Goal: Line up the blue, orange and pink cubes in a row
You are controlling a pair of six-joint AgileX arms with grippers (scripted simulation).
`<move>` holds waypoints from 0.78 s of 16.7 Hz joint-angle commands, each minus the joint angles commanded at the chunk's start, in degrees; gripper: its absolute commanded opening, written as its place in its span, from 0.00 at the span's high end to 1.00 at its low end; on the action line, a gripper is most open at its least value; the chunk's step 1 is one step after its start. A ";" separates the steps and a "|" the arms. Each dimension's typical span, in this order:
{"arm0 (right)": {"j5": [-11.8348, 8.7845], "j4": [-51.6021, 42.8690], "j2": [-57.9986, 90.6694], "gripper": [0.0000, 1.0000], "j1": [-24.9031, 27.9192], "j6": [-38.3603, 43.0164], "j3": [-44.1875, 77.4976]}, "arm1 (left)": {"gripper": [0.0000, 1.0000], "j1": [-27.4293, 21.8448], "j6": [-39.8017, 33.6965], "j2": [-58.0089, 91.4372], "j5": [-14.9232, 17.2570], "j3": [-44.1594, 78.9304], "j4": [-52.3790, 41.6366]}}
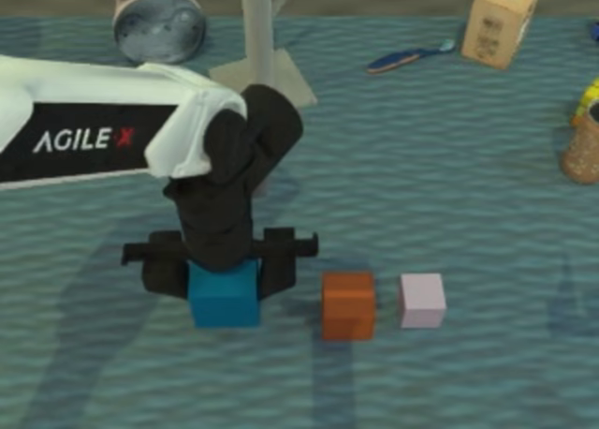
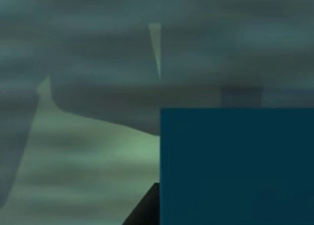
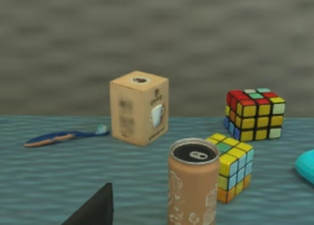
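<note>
The teal-blue cube (image 1: pixel 225 298) stands on the table left of centre, near the front. My left gripper (image 1: pixel 223 277) comes down over it from above, a finger against each side, shut on it. In the left wrist view the blue cube (image 2: pixel 235 166) fills the corner, with one dark finger (image 2: pixel 146 210) pressed to its edge. The orange cube (image 1: pixel 348 304) sits a short gap to its right, and the small pink cube (image 1: pixel 422 300) right of that, all three roughly in one line. Only a dark tip of my right gripper (image 3: pixel 98 208) shows, in its wrist view; that arm is outside the top view.
A tan carton (image 1: pixel 503 19) and a toothbrush (image 1: pixel 409 58) lie at the back right. A brown can (image 1: pixel 582 148) and two puzzle cubes (image 3: pixel 255 114) are at the right edge. A grey round object (image 1: pixel 157 26) and a white stand (image 1: pixel 262 54) are at the back.
</note>
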 joint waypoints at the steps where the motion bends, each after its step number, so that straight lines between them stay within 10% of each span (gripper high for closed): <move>1: 0.00 0.00 0.00 0.00 0.00 0.00 0.00 | 1.00 -0.03 0.02 0.21 0.00 -0.43 0.50; 4: 0.00 0.00 0.00 0.00 0.00 0.00 0.00 | 1.00 -0.03 0.02 0.23 0.00 -0.46 0.53; 13: 0.00 0.00 0.00 0.00 0.00 0.00 0.00 | 0.32 -0.03 0.02 0.23 0.00 -0.46 0.53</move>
